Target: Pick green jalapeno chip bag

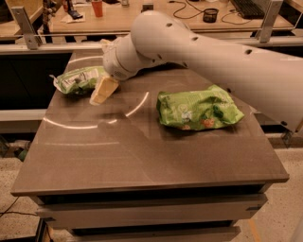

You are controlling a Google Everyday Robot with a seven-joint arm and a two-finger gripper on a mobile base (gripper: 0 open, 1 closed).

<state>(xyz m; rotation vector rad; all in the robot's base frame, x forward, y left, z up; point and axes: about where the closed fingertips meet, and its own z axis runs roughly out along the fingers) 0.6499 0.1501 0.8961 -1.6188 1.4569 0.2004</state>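
The green jalapeno chip bag (78, 79) is small, crinkled and olive-green with a pale label. It lies at the table's far left. My gripper (102, 90) hangs from the big white arm (208, 52) just right of that bag, low over the table, with its cream tip pointing down-left beside the bag's right end. It holds nothing that I can see. The brown and yellow bag is hidden behind the arm.
A larger bright lime-green bag (199, 108) lies right of centre on the dark brown table (142, 156). Behind the table runs a metal rail, then a wooden desk with an orange cup (97, 7) and a black cup (209, 15).
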